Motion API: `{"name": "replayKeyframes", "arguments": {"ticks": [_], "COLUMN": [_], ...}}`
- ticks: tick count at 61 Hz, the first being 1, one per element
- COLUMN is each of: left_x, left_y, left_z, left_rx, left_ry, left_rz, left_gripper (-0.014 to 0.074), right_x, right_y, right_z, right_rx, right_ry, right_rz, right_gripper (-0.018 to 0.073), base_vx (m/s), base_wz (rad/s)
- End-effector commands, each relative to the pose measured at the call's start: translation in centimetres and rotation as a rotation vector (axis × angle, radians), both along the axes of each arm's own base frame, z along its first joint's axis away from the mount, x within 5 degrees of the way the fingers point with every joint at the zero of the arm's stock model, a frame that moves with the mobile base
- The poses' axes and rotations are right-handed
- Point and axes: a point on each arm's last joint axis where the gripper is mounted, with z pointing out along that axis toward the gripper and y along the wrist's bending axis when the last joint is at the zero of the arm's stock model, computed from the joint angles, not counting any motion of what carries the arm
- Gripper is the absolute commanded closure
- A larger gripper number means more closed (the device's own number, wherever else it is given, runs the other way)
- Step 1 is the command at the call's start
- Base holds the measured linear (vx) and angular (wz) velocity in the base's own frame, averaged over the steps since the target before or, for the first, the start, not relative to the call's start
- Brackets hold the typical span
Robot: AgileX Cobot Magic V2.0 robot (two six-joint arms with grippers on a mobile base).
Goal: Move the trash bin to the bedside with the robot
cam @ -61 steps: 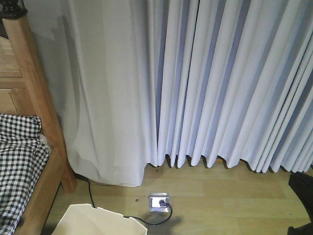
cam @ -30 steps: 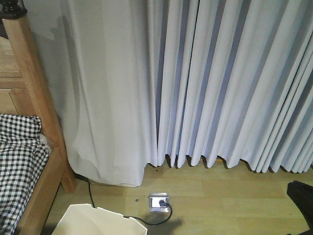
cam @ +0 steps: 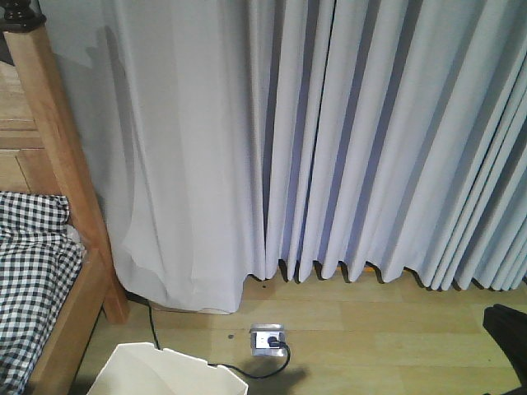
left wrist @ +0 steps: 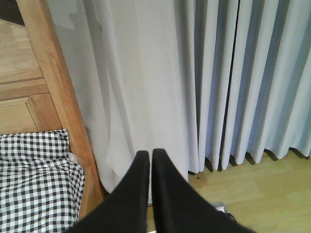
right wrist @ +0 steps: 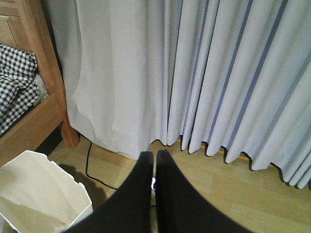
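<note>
Pale curtains hang in long folds to a light wooden floor, where a small floor socket sits with a black cable plugged in. At the left stands the bedside, a light-brown wooden frame with a thick post and black-and-white checked bedding.

The trash bin stands on the floor just beside the foot of that post, its angular cream rim showing at the bottom of the front view and more fully in the right wrist view, open and upright. It looks close to the bed frame, near but apart from it as far as I can see.

The left tool has its two black fingers almost together with nothing between them. The right tool looks the same, fingers nearly shut and holding nothing, hovering above the floor to the right of the bin.

To my eye the job is close to done: the bin is at the bedside and neither tool grips it.
</note>
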Motion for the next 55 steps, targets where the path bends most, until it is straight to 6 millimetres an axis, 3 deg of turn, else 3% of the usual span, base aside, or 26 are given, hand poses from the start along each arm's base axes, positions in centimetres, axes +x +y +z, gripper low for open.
{"name": "replayKeyframes", "arguments": {"ticks": [1, 30, 55], "left_x": [0.2, 0.0, 0.1], "left_y": [0.4, 1.2, 2.2], "left_z": [1.3, 0.2, 0.6], "left_rx": [-0.027, -0.163, -0.102], "left_ry": [-0.065, 0.066, -0.027], "left_rz": [0.046, 0.173, 0.265], "left_gripper": [0.0603, 0.0603, 0.0603], "right_x": [0.3, 0.3, 0.3], "right_y": [0.0, 0.0, 0.0], "right_z": [1.5, 1.5, 1.5], "right_rx": [0.010, 0.010, 0.010], "right_ry": [-0.093, -0.093, -0.093], "right_rz": [-0.002, -0.002, -0.002], "right_gripper": [0.0565, 0.0565, 0.0565], "base_vx": [0.00, 0.00, 0.00], "base_wz": [0.00, 0.00, 0.00]}}
